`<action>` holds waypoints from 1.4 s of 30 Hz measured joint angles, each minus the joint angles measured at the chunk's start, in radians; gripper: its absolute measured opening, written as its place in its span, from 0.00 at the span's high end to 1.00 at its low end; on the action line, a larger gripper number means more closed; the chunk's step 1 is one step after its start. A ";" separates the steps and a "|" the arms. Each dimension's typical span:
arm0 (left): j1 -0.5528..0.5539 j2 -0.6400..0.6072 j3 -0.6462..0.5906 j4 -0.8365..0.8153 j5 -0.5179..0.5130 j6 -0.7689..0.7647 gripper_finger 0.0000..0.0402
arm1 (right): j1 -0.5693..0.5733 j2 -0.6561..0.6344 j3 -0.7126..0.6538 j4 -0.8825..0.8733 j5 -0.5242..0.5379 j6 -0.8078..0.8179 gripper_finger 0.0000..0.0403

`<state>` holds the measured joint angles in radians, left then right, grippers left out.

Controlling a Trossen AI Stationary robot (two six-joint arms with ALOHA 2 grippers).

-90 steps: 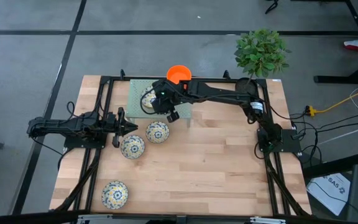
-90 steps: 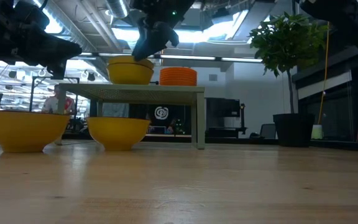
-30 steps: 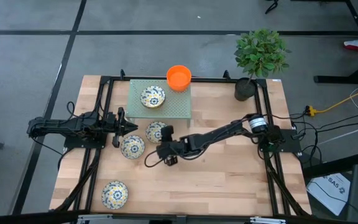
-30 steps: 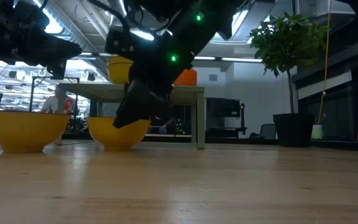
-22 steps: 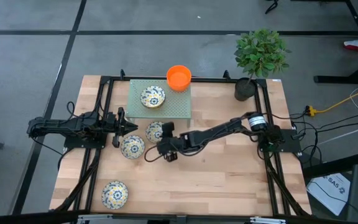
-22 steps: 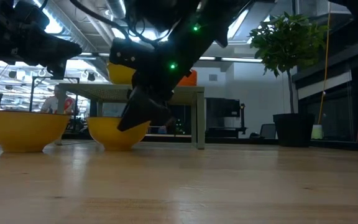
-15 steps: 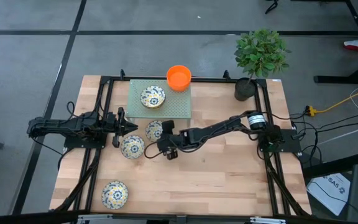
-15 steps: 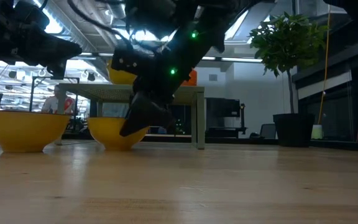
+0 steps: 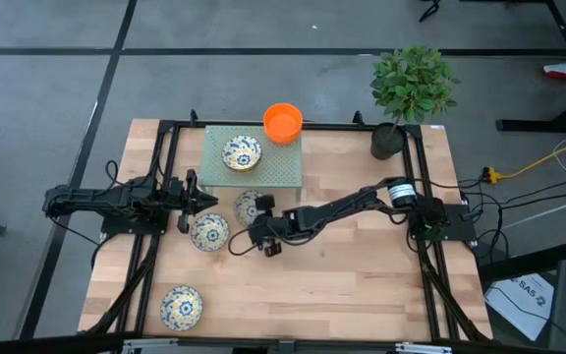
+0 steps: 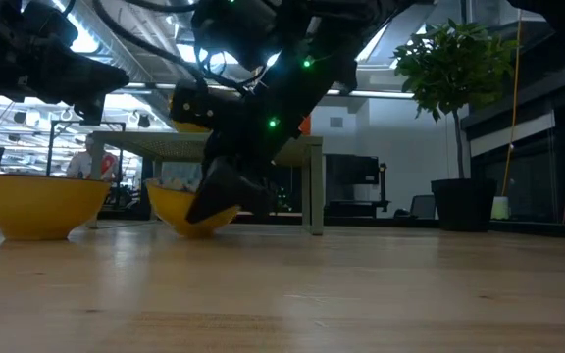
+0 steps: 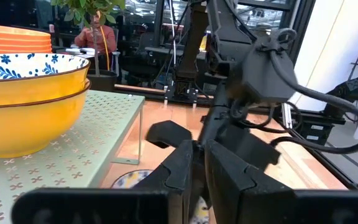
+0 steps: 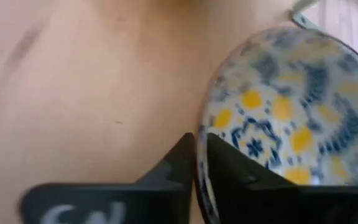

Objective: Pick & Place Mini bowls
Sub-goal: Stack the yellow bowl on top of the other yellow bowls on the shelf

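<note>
I have the right gripper (image 9: 254,222) pinched on the rim of a patterned mini bowl (image 9: 248,206), which sits tilted on the table (image 9: 362,275) just in front of the green rack (image 9: 281,167). My left gripper (image 9: 197,200) waits near the table's left side, fingers closed on nothing.

only "sas" can be read, printed on a white sheet (image 9: 529,292) lying on the floor just off the tabletop's (image 9: 362,265) corner.
</note>
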<state>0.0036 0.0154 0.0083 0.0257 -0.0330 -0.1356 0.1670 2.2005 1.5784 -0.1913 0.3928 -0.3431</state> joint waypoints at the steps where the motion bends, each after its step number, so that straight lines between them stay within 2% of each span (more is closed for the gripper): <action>1: 0.000 0.000 0.000 0.000 0.000 0.000 0.91 | 0.004 0.000 0.000 0.001 -0.003 0.000 0.91; 3: 0.000 0.000 0.000 0.000 0.000 0.000 0.91 | 0.010 0.000 0.000 0.003 -0.001 0.001 0.96; 7: 0.000 0.000 0.000 0.000 0.000 0.000 0.91 | 0.023 0.000 0.018 -0.019 -0.020 -0.001 0.94; 12: 0.000 0.000 0.000 0.000 0.000 0.000 0.91 | 0.041 0.000 0.069 -0.079 -0.153 0.000 0.96; 23: 0.000 0.000 0.000 0.000 0.000 0.000 0.91 | 0.079 0.000 0.186 -0.257 -0.370 0.002 0.96; 30: 0.000 0.000 0.000 0.000 0.000 0.000 0.91 | 0.101 0.000 0.286 -0.394 -0.415 -0.028 0.96; 42: 0.000 0.000 0.000 0.000 0.000 0.000 0.91 | 0.114 -0.003 0.542 -0.720 -0.414 -0.095 0.96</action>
<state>0.0038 0.0154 0.0084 0.0257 -0.0330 -0.1356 0.2813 2.1971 2.1206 -0.9108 -0.0212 -0.4382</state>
